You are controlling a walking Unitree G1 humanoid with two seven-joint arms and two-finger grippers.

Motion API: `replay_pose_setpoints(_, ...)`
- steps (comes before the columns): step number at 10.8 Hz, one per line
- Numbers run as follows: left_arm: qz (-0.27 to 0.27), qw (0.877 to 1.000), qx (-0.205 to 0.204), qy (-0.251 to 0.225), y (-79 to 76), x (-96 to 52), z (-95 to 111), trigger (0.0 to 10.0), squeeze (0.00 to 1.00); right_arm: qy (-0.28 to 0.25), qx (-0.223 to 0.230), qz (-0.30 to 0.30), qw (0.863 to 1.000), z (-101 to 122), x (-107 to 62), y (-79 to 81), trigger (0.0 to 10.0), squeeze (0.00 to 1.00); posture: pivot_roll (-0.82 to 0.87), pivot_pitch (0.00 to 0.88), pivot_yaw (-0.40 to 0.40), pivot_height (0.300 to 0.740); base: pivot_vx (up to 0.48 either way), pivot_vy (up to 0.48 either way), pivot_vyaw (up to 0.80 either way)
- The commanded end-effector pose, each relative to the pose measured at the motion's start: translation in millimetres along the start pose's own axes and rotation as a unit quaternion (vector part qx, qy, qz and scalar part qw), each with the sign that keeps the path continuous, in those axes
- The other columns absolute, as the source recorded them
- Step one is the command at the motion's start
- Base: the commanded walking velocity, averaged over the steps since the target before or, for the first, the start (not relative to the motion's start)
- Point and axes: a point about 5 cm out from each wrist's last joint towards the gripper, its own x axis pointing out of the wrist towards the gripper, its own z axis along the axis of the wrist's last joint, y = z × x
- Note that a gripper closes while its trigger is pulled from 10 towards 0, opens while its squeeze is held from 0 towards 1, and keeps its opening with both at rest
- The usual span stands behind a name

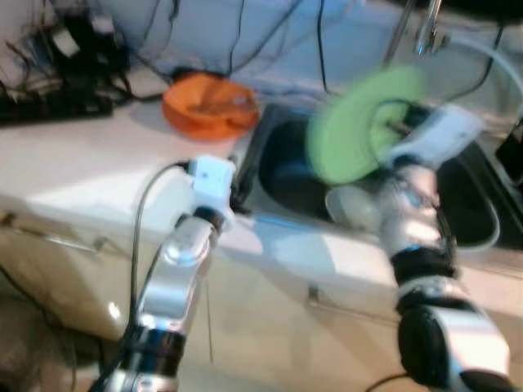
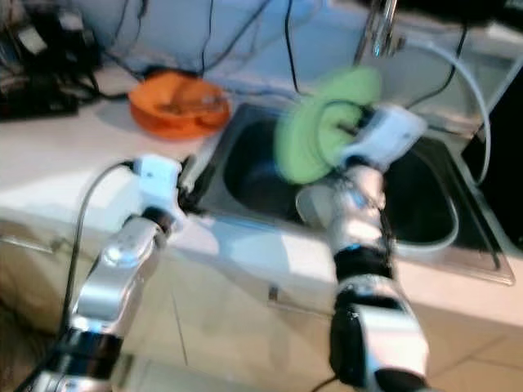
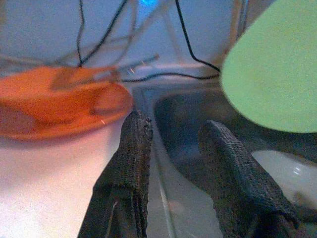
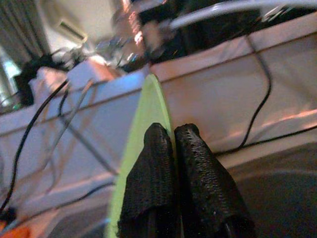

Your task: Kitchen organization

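Above the sink (image 1: 270, 175), green plate (image 1: 359, 122) clamped edgewise between right gripper (image 4: 171, 144) jaws.

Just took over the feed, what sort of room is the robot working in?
Most likely a home kitchen: a counter with a sunken steel sink, a tap above it, an orange plate on the counter, and a green plate pinched in the right hand.

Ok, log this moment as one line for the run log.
right gripper: shut on green plate, above sink | left gripper: open, at sink edge | orange plate: on counter
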Motion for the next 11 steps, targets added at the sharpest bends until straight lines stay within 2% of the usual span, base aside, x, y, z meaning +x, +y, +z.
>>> replay_pose_setpoints(1, 0.009, 1.000, 0.007, -0.006, 6.4, -0.3, 4.4, 10.0, 0.00, -0.019, 0.014, 0.023, 0.999, 8.1, 2.8, 17.9, 10.0, 0.00, 0.27, 0.024, -0.080, 0.740, 0.349, 0.000, 0.00)
replay_pose_setpoints(5, -0.001, 1.000, 0.002, -0.004, 2.6, -0.2, 2.7, 10.0, 0.00, -0.009, 0.003, 0.021, 1.000, 4.9, 2.6, 15.9, 10.0, 0.00, 0.27, 0.024, -0.081, 0.740, 0.000, 0.000, 0.00)
replay_pose_setpoints(8, -0.002, 1.000, 0.003, 0.001, 1.8, -0.2, 0.8, 10.0, 0.00, 0.008, -0.024, 0.025, 0.999, 0.4, 3.2, 15.8, 10.0, 0.00, 0.27, 0.017, -0.083, 0.740, 0.000, 0.000, 0.00)
replay_pose_setpoints(11, -0.004, 1.000, 0.007, 0.006, 0.5, -0.9, -0.5, 10.0, 0.00, 0.068, -0.073, 0.034, 0.994, -18.1, 1.0, 14.1, 10.0, 0.00, 0.27, 0.006, -0.087, 0.740, 0.000, 0.000, 0.00)
